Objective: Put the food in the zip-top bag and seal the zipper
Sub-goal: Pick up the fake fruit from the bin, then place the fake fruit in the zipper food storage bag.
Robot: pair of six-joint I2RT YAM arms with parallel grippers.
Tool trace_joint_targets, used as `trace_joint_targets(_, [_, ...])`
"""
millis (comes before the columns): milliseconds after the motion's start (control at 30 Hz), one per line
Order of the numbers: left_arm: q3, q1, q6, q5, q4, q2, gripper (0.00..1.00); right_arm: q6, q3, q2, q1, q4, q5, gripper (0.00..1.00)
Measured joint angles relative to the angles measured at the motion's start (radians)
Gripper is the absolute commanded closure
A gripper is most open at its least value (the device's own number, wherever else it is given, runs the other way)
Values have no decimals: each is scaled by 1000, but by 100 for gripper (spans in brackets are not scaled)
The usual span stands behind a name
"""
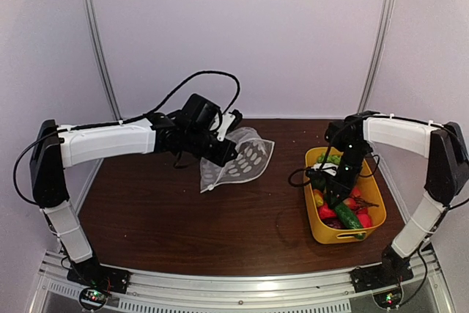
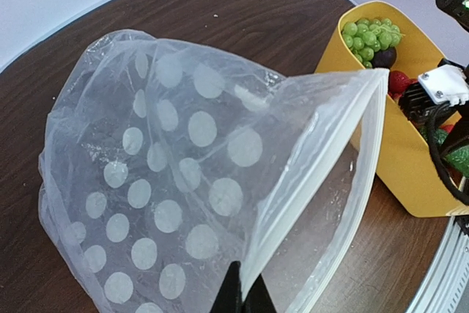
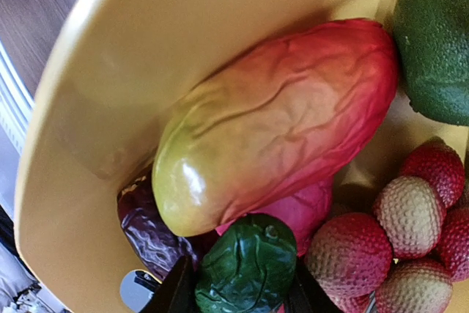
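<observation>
The clear zip-top bag (image 1: 245, 155) with white dots hangs above the table. My left gripper (image 1: 220, 150) is shut on its mouth edge. In the left wrist view my left gripper (image 2: 245, 297) pinches the white zipper strip (image 2: 315, 174), and the bag (image 2: 161, 181) gapes open toward the tub. My right gripper (image 1: 338, 192) is down in the yellow tub (image 1: 321, 234) among the food. In the right wrist view my right gripper (image 3: 240, 289) has its fingers pressed on both sides of a dark green toy vegetable (image 3: 249, 265). A red-yellow piece (image 3: 278, 122) lies just beyond it.
The tub also holds bumpy red fruits (image 3: 348, 254), a dark purple piece (image 3: 146, 229), a pink piece (image 3: 311, 207), green grapes (image 2: 370, 33) and a cucumber (image 1: 350, 218). The tub wall (image 3: 110, 71) is close on my right gripper's left. Brown tabletop (image 1: 183, 218) lies between the arms.
</observation>
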Motion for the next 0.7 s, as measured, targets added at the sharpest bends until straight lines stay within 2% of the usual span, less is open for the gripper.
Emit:
trace_joint_targets(200, [0,0,-1,-3,1,-8,100,13,71,3,0,-33,16,85])
trace_joint_targets(233, [0,0,-4,0,2,-8,100,12,98,0,0,-40,16,90])
trace_joint_targets(267, [0,0,-7,6,2,-8,100,9,126,-5,0,-45,16,100])
trace_joint_targets(467, [46,1,-53,66,1,-3,100,-41,263,-45,0,-61,4,100])
trace_joint_targets(600, [103,1,-102,88,7,10,100,-69,415,-47,0,-62,-61,100])
trace_joint_targets(700, [130,1,-155,106,24,23,100,-37,497,-72,0,32,-138,100])
